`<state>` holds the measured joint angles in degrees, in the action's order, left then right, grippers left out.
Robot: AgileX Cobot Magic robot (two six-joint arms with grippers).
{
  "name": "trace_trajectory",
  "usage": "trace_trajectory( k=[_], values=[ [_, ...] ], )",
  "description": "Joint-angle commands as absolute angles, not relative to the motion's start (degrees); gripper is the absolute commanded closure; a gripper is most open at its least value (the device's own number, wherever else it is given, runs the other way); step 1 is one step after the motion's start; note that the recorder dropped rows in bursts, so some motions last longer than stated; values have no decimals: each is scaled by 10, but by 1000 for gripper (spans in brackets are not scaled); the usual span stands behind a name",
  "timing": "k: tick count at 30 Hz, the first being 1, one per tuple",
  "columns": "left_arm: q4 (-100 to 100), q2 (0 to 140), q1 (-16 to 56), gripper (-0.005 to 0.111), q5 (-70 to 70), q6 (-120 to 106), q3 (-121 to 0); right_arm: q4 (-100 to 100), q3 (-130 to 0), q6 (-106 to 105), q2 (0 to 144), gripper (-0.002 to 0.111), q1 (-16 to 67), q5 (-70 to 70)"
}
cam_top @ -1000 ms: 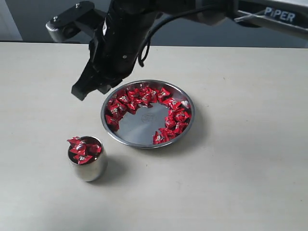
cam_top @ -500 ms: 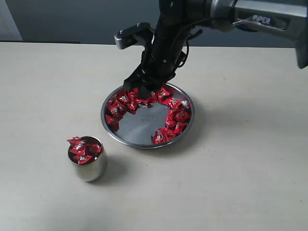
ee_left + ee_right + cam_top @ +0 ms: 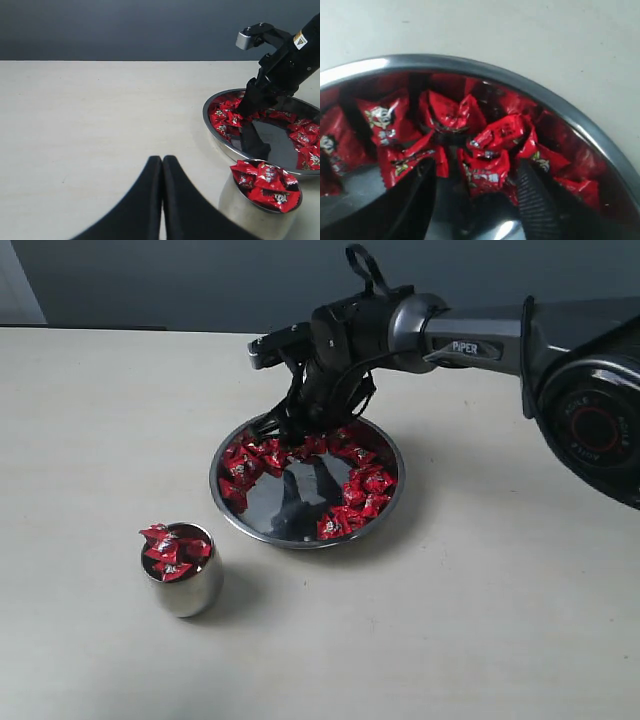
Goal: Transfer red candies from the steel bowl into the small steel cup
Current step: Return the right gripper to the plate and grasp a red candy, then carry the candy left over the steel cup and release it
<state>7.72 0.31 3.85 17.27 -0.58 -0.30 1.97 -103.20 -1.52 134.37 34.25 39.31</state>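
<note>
Steel bowl (image 3: pixel 290 510) on beige tabletop (image 3: pixel 500 620); grey wall (image 3: pixel 150 280) behind.

The left claw (image 3: pixel 162 165) hangs over the bare pale counter (image 3: pixel 75 125), its two black fingers pressed flat together and holding nothing. Near it stands the small steel cup (image 3: pixel 245 215), heaped above its brim with red candies (image 3: pixel 265 182). Just beyond the cup lies the steel bowl (image 3: pixel 207 120). More of the foil-wrapped candies are banked along the inside of its rim, and its mirror bottom is bare in the middle. The right claw (image 3: pixel 248 106) reaches down into the bowl, its tip among the candies at the rim and its dark reflection on the steel below. A dark wall (image 3: pixel 125 30) stands behind the counter.
</note>
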Motion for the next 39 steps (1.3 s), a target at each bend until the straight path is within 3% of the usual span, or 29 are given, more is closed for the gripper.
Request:
trace_trajectory(
  k=[1, 3, 6, 10, 23, 30, 39],
  values=[
    [77, 0, 36, 106, 166, -6, 0, 12, -1031, -3, 1354, 60, 340, 388],
    [77, 0, 36, 106, 166, -6, 0, 12, -1031, 0, 1355, 62, 340, 390],
    [77, 0, 36, 106, 166, -6, 0, 16, -1031, 0, 1355, 89, 340, 406],
    [77, 0, 36, 106, 166, -6, 0, 16, -1031, 0, 1353, 109, 340, 429],
    [77, 0, 36, 106, 166, -6, 0, 47, -1031, -9, 1269, 109, 352, 505],
    [77, 0, 36, 106, 166, -6, 0, 169, -1031, -148, 1231, 109, 412, 573],
    [77, 0, 36, 106, 167, -6, 0, 168, -1031, -154, 1225, 109, 475, 573]
  ],
)
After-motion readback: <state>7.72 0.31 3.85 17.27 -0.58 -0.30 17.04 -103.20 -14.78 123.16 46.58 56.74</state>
